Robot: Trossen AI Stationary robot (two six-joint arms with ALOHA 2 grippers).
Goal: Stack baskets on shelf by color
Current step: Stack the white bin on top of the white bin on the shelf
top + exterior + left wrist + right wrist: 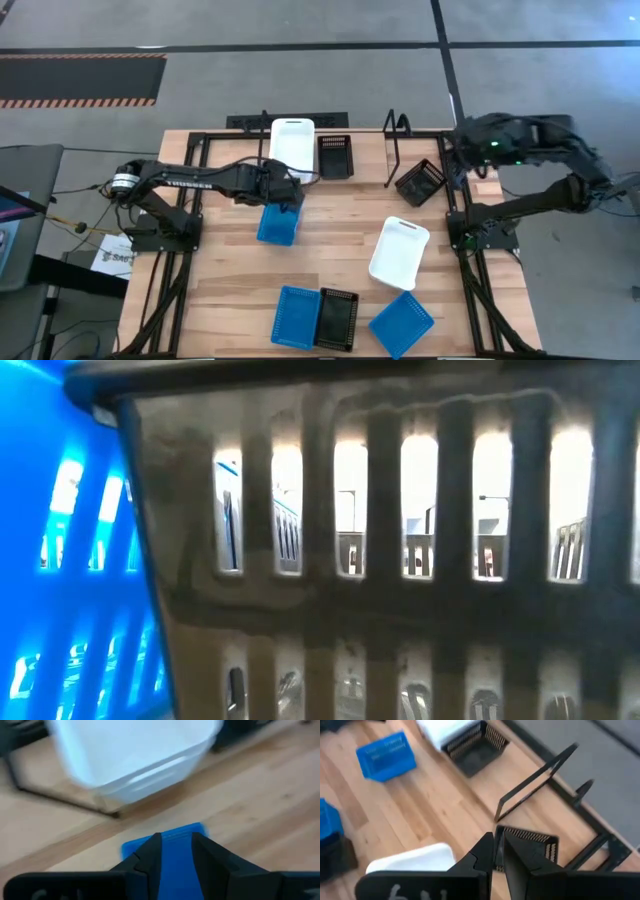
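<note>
The left claw (pixel 175 851) is empty above a blue slotted plastic basket (pixel 278 224), just in front of the white plastic basket (pixel 292 143) on the low black wire shelf (pixel 290 122), probably reaching down for it. The right claw (pixel 498 851), nearly closed, hovers over a small black mesh basket beside the shelf's right end

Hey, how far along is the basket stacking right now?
Early on. A white basket and a black basket lie at the shelf. The left gripper is empty above a blue basket; the right gripper is empty above a second black basket. Left on the table: second white basket, three blue baskets, second and third black baskets.
</note>
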